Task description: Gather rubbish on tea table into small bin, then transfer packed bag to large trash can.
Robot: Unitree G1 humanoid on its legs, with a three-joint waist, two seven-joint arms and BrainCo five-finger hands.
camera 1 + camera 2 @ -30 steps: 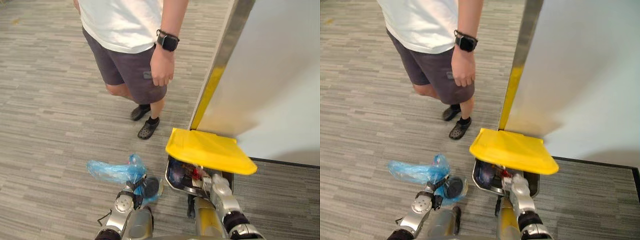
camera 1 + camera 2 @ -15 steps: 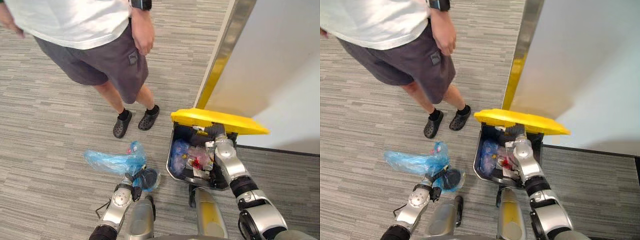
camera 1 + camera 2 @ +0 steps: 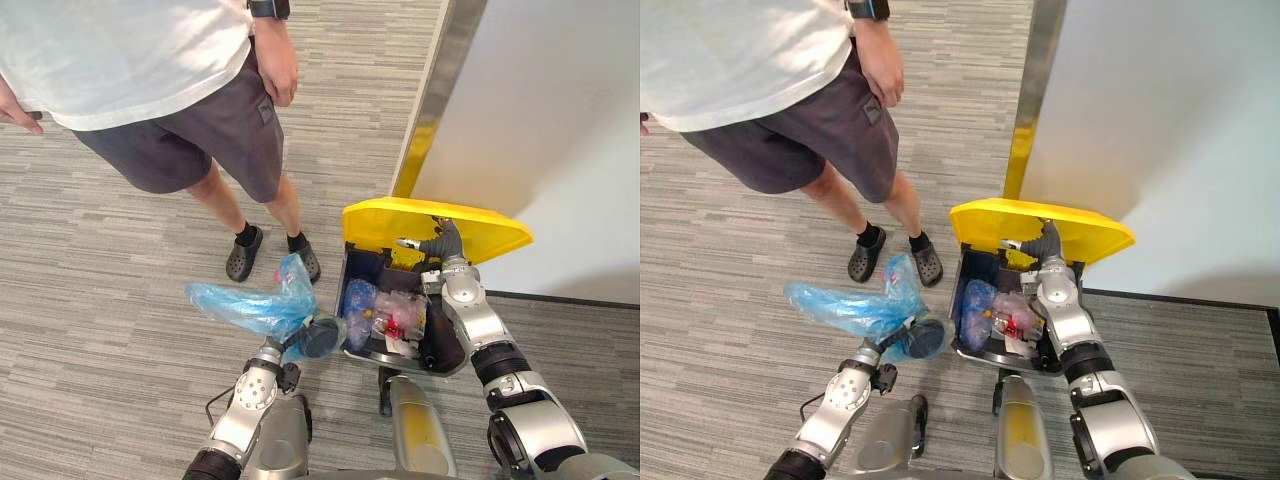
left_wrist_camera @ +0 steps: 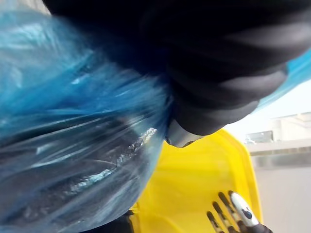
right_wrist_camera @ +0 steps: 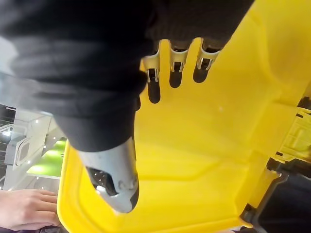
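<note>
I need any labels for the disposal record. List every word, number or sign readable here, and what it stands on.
No text can be read.
Wrappers in the large trash can: print too small to read.
Patch on the person's shorts: too small to read.
Yellow lid, blue bag: no print shows.

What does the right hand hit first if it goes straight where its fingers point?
The yellow lid: the right hand's straight fingers seem pressed against its underside. Behind the lid stands the wall, gap unclear.
</note>
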